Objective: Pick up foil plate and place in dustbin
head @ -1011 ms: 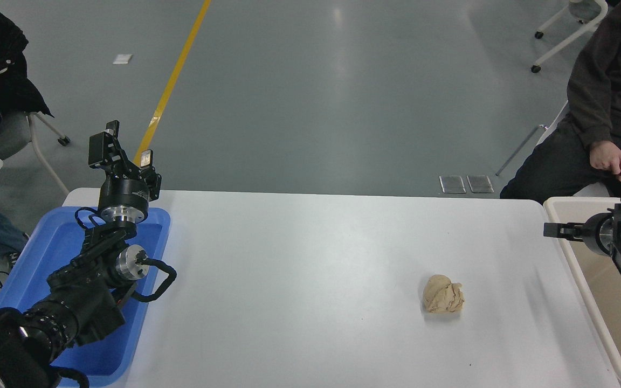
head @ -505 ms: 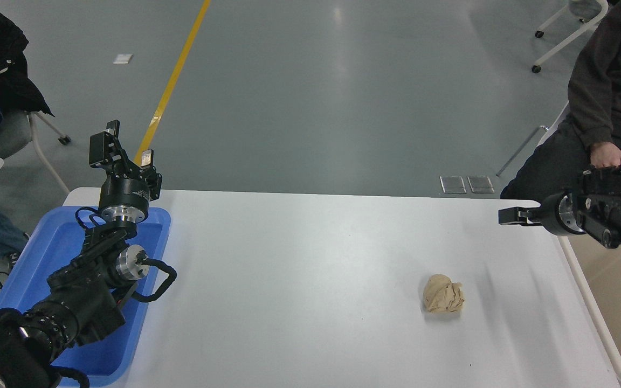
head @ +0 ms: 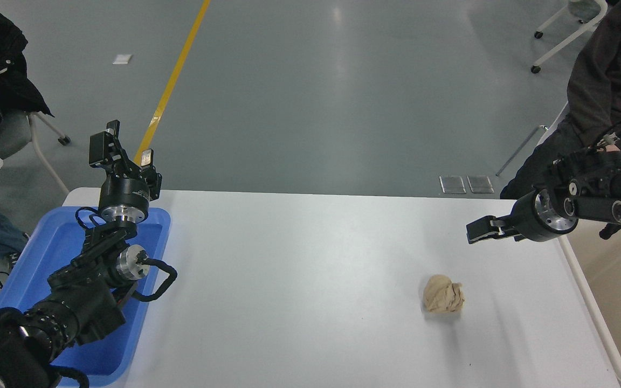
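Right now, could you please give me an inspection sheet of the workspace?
Surface: white table, bare in the middle.
Job's things: foil plate not seen; beige plastic dustbin at the table's right edge.
Clutter: crumpled tan paper ball; shallow blue plastic tray at left.
Grippers: left gripper parked above the tray, jaws open; right gripper over the table, empty, jaws' state unclear.
Cables: black loop on the left arm.
Surroundings: seated person at far right.

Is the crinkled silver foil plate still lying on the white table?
No: the white table carries only a crumpled tan paper ball and a blue plastic tray; no foil plate is visible.
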You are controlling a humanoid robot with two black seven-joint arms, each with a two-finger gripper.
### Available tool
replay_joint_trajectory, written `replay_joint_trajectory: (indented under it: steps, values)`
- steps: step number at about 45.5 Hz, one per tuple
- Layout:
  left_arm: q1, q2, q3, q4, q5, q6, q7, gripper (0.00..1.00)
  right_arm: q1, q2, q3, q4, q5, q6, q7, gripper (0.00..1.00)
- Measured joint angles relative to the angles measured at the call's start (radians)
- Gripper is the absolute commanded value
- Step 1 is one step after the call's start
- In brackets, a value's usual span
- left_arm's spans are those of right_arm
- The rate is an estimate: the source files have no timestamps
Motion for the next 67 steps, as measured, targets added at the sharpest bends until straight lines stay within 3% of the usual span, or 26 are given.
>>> replay_joint_trajectory:
  steps: [11,23,39,67]
  values:
    - [0.001,0.001,0.000,0.000,0.000,0.000,0.000,1.00,0.179,-0.004,-0.040,0.195,0.057,0.030,0.000,1.00]
    - [0.001,0.001,0.000,0.000,0.000,0.000,0.000,1.00,0.388,-0.002,-0.074,0.327,0.101,0.160,0.004,1.00]
    - [0.002,0.001,0.001,0.000,0.000,0.000,0.000,1.00,0.619,0.022,-0.096,0.409,0.150,0.315,0.002,1.00]
    - [0.002,0.001,0.002,0.000,-0.001,0.000,0.000,1.00,0.776,0.085,-0.145,0.458,0.207,0.390,0.000,1.00]
